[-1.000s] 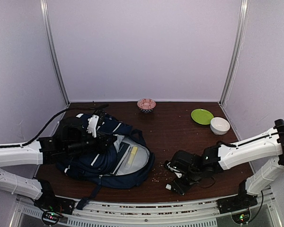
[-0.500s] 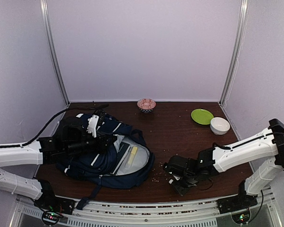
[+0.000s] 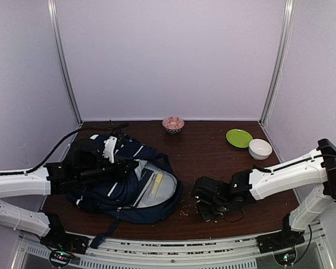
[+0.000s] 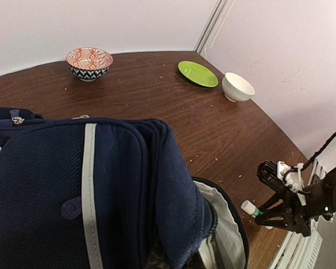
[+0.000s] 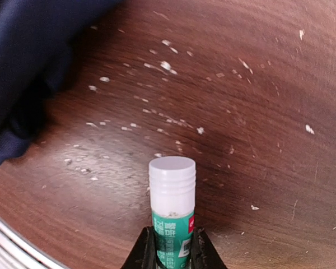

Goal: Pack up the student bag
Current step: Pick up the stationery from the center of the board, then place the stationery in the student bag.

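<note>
The student bag [image 3: 123,188] lies at the left of the table, navy with white stripes, its main pocket open and showing pale grey lining [image 3: 163,191] with a yellow item [image 3: 156,185] inside. My left gripper [image 3: 126,167] is at the bag's upper flap [image 4: 173,213] and holds it up. Its fingers are hidden by the fabric in the left wrist view. My right gripper [image 3: 204,208] is shut on a glue stick [image 5: 171,190] with a white cap and green label. It holds the stick low over the table, just right of the bag's opening. The stick also shows in the left wrist view [image 4: 250,209].
A red patterned bowl [image 3: 173,124] stands at the back middle. A green plate [image 3: 239,137] and a white bowl [image 3: 260,148] are at the back right. Crumbs [image 3: 185,210] are scattered on the brown table by the bag. A black cable [image 3: 61,144] runs at the far left.
My right gripper has moved only slightly, just right of the bag's opening with the glue stick in it. The left arm and the bag have not moved.
</note>
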`<state>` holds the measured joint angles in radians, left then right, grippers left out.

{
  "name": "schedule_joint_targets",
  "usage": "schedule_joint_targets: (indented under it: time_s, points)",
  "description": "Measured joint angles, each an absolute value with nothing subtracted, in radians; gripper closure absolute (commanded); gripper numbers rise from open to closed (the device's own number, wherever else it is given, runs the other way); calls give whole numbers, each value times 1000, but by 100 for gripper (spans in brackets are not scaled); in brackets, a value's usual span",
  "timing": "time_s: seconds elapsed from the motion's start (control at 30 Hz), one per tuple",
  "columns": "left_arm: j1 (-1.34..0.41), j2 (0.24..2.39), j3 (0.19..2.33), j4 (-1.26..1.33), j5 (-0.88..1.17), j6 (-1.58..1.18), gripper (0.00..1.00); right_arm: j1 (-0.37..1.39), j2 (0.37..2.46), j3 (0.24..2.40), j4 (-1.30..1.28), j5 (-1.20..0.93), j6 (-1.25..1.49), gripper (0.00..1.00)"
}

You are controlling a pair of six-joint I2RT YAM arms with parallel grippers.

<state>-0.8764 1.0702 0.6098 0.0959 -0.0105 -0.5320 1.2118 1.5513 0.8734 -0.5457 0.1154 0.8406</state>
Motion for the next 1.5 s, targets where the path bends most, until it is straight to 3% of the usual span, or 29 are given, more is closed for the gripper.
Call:
schedule_joint_targets:
  time_s: [0.4,0.6,0.87,1.07,1.3,1.5]
  points:
    - [-878,1058,597,105,-18,-537,100,1208,1634,873,-558,120,905,67]
    - [-878,1053,594,105,-19,-537,100,1204,1634,873,-561,118,905,82]
    - [-879,1037,594,95,-22,-537,100,1203,1530,904,-637,170,880,83]
    - [-879,1016,595,76,-22,-530,100,1198,1448,1174,-662,199,786,83]
    - [-879,972,596,44,-22,-522,100,1192,1623,1505,-633,110,628,83]
    - [-879,912,596,-3,-22,-522,100,1182,1822,1533,-608,52,564,83]
